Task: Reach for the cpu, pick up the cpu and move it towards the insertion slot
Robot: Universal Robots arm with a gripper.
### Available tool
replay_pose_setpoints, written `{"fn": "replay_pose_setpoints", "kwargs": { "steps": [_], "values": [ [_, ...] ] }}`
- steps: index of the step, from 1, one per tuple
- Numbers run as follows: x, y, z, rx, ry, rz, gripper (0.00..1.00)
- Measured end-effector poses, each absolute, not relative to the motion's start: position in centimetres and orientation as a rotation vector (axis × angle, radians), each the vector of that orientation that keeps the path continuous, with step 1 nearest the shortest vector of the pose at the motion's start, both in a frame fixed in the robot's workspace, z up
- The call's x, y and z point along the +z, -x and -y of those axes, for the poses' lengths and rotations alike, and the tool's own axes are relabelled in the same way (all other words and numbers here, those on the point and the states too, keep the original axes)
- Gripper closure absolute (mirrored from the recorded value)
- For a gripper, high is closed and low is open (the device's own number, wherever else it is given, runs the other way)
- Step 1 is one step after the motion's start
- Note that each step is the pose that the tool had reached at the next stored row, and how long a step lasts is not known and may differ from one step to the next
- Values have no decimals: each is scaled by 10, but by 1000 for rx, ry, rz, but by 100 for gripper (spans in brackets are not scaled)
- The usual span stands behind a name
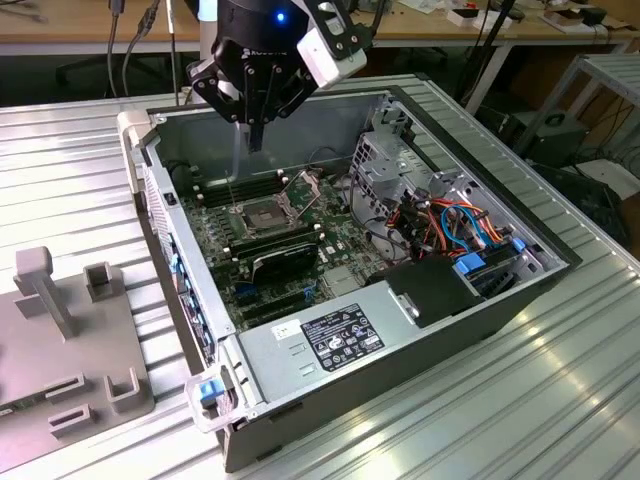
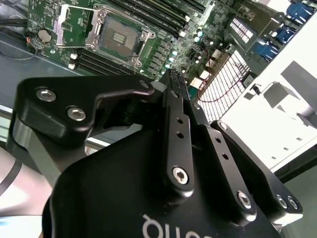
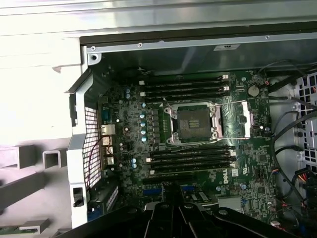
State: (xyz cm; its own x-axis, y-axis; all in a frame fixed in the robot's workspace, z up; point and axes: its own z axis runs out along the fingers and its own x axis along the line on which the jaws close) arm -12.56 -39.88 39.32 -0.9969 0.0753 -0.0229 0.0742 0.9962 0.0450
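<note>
I had the gripper (image 1: 255, 140) hanging above the open case (image 1: 330, 360), clear of its walls, fingers (image 2: 173, 114) drawn close together (not pinching the cpu), near the insertion slot (image 3: 193, 123), whose retention plate (image 3: 238, 117) stood hinged open, presumably to receive it.

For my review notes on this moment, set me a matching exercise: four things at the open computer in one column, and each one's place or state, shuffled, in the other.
Things:
1. gripper
2. insertion slot
3. retention plate
4. memory slots

Place or state:
A. long, narrow and dark, in rows on two sides of the insertion slot
B. hinged open beside the insertion slot
C. above the open computer case
D. square, metal-framed, dark centre uncovered

Pairs: 1-C; 2-D; 3-B; 4-A
</note>
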Motion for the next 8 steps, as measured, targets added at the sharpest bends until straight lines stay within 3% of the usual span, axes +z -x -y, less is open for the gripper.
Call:
{"fn": "replay_pose_setpoints", "kwargs": {
  "steps": [8],
  "values": [
    [393, 127, 399, 69, -117, -3115, 89]
  ]
}}
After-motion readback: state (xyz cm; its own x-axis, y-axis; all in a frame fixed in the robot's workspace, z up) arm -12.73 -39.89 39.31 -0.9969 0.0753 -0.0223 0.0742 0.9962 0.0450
